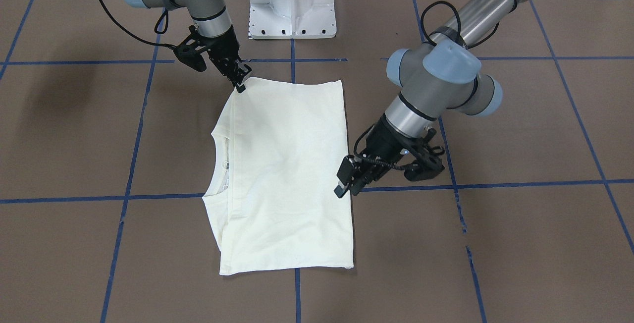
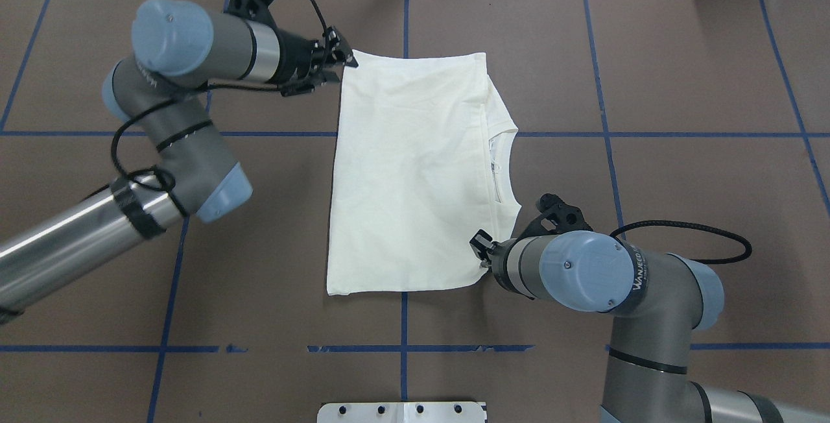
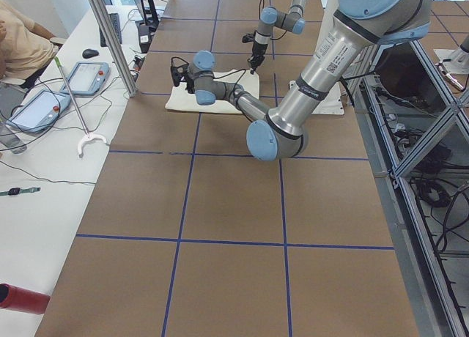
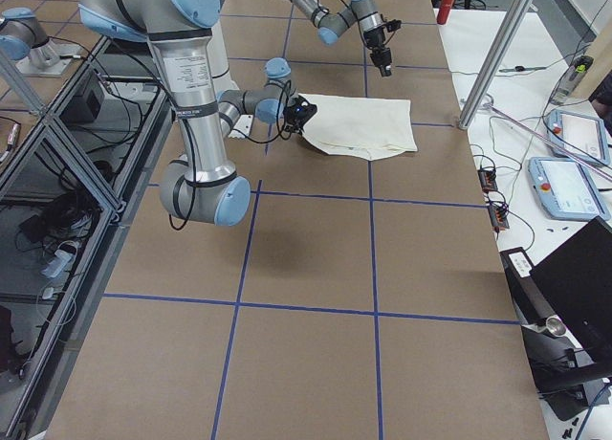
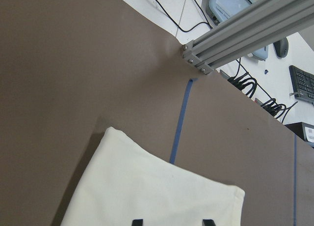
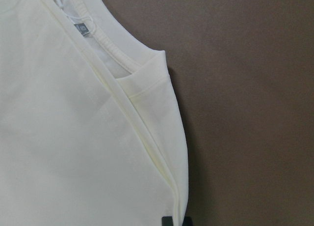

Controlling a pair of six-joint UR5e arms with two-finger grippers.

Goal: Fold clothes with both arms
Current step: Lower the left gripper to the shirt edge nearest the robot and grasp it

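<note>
Currently, a cream-white cloth T-shirt [image 2: 415, 170] is laid plain side up near the middle of the brown, blue-taped counter [image 2: 272, 267]. It is already gathered into a long rectangle, sleeves tucked out of sight, ribbed neckline [image 2: 504, 170] showing at the edge on the robot's right. The placement is judged deliberate: folded edge toward the left arm, collar toward the right, so each arm is given one end for the next fold. The right fingers [image 1: 241, 84] are seen nearly together at the near shoulder corner, with the cloth edge between the tips in the wrist view, and are judged pinched on that corner. The left fingers [image 1: 341, 189] are held well apart with nothing between them, poised over the folded edge by the far corner; no contact is seen, and they are well above the cloth. The silver-grey right arm [image 2: 583, 270] is brought in from the near right, wrist bent steeply down. The silver-grey left arm [image 2: 188, 150] is reached across from the left, elbow folded, fingers angled toward the shirt. One corner is gripped and the diagonal one is not yet, so a one-sided lift would probably skew the rectangle.
</note>
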